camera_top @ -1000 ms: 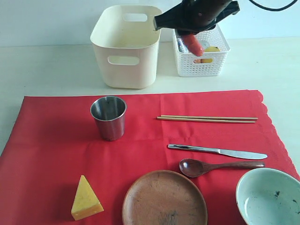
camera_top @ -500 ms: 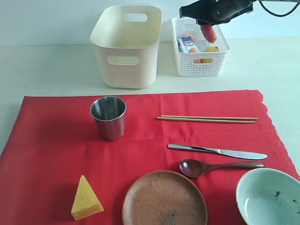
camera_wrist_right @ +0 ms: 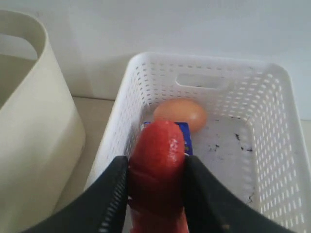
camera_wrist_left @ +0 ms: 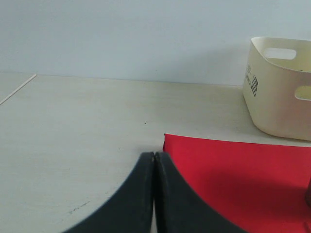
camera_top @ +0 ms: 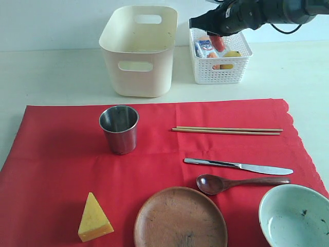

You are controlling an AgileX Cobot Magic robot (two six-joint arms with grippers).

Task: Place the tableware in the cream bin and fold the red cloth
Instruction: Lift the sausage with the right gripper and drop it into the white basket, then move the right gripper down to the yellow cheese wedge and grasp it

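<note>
The table is pale and flat, with faint wood lines, and it meets a plain light wall at the back. A big red cloth lies flat over the near part of the table, and its right edge is wavy. On the cloth stand a shiny cup and a yellow cheese. The chopsticks, the knife and the spoon lie in a row, one below the other. A brown plate and a pale bowl sit at the near edge. Behind the cloth, on the bare table, stands the tall cream bin, with a lower white basket just beside it on the right. None of the tableware is in the bin. The right gripper hangs over the basket, and its two black fingers squeeze a red sausage between them. Down in the basket are an egg, a blue carton and a lemon. The left gripper is well above the bare table by a corner of the cloth. Its fingers are pressed tight together with nothing in them.
</note>
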